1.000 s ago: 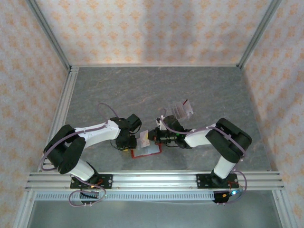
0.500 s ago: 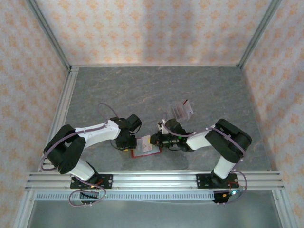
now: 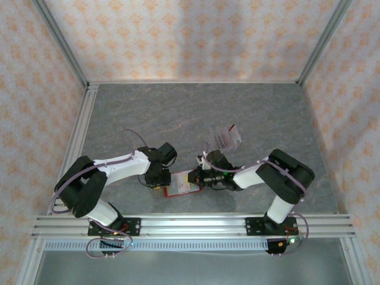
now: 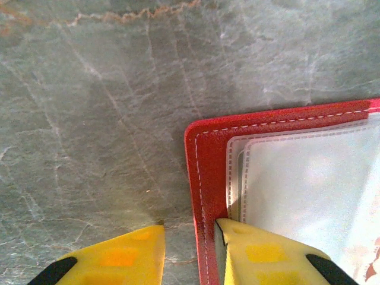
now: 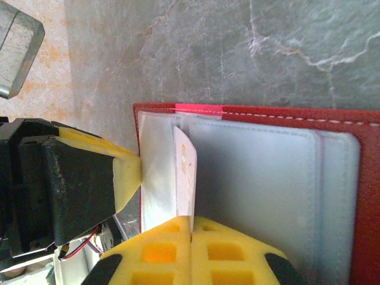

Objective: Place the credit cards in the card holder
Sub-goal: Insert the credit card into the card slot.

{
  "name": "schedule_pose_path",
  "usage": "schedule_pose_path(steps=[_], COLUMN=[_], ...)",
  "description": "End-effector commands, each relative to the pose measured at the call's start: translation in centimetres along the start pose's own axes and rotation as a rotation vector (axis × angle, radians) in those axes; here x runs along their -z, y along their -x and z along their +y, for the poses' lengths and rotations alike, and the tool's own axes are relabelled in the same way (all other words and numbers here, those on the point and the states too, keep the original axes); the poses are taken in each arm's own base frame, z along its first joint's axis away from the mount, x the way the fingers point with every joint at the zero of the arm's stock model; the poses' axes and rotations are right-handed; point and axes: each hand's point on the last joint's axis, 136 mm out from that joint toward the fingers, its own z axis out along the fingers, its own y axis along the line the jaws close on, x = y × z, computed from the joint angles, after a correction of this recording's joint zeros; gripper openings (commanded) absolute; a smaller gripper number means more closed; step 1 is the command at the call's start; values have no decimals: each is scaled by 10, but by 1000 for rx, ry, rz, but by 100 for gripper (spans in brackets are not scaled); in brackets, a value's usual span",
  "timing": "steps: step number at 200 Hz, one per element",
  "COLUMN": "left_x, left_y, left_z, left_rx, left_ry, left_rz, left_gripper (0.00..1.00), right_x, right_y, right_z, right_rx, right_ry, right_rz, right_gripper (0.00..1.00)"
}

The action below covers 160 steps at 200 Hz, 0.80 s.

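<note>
Credit card (image 5: 185, 172), print unreadable, pinched over card holder (image 5: 297, 117)

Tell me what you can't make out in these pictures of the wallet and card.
Card face: right wrist view, seen nearly edge-on; its lower end is hidden in the right end effector.
Wallet right side: left wrist view, cut off by the frame.
Rack contents: top view, too small.
</note>
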Motion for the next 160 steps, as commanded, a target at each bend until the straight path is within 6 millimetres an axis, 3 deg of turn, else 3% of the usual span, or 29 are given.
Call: schedule_pose_path(steps=[1,160], left_x=[-8,-11], left_y=[-8,-12], left_z=[15,13], left_rx=[1,-8], left_ry=[61,56], left_rz=[12,26], left_gripper=[29,29], right_x=[1,-27], right_y=[-12,-5], right_z=[-5,8], right_rx=[5,8], right_ry=[-12,23], right_rz=[32,43], right_gripper=[0,0])
